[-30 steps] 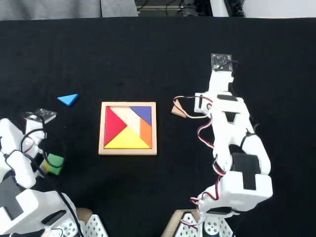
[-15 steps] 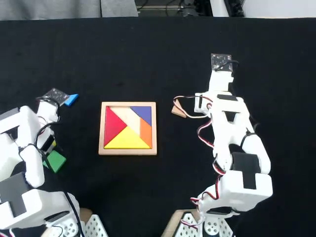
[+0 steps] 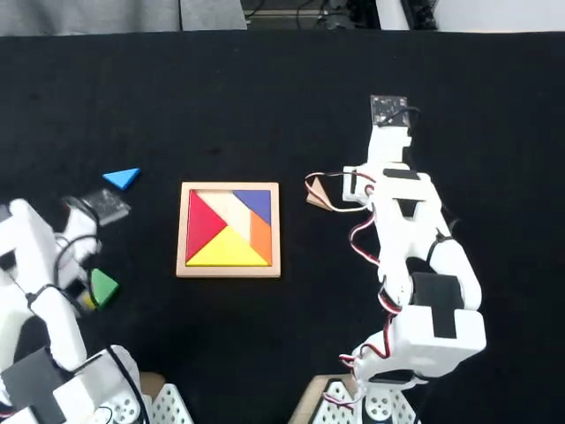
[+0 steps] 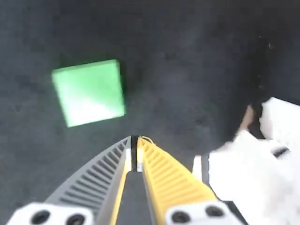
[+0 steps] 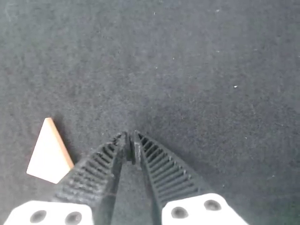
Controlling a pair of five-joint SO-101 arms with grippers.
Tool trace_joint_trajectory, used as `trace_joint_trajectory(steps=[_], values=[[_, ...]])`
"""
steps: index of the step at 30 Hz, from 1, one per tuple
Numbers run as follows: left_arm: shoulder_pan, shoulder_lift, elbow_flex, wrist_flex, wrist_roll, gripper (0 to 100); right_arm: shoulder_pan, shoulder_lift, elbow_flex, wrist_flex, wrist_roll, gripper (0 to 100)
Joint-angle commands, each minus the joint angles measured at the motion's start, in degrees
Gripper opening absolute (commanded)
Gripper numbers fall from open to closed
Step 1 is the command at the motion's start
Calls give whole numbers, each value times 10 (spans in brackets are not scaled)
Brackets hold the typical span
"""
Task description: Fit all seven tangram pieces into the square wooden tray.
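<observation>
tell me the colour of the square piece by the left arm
Green. The square piece shows best in the left wrist view.

This looks like a robotics lab bench set up for recorded trials rather than a home or shop. A table draped in plain black cloth (image 3: 291, 106) carries two small white plastic robot arms, the left arm (image 3: 35, 265) and the right arm (image 3: 415, 238), mounted side by side at its near edge. The right arm has loose red, white and black wires (image 3: 362, 238) running openly along its joints. Behind the table hang a grey curtain (image 3: 88, 13) and a tangle of dark cables (image 3: 300, 11). On the cloth lies a square wooden tray (image 3: 180, 230) holding flat coloured pieces, laid out squarely like a test item.
</observation>
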Motion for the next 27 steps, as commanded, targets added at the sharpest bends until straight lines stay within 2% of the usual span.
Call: trace_joint_trajectory(steps=[1,3,8,13,16,27], values=[[-7,2,93,-205,23,29,-9,-4,-33,-6,0,11],[-14,8,114,-260,29,29,-9,-4,-32,-6,0,11],[-24,17,99,-239,19,29,-11,-3,-32,-6,0,11],[-22,41,98,-251,5,29,-11,-3,-32,-6,0,11],[-2,62,84,-246,7,29,-11,-3,-32,-6,0,11],[170,65,27,-251,182,29,-11,-3,-32,-6,0,11]])
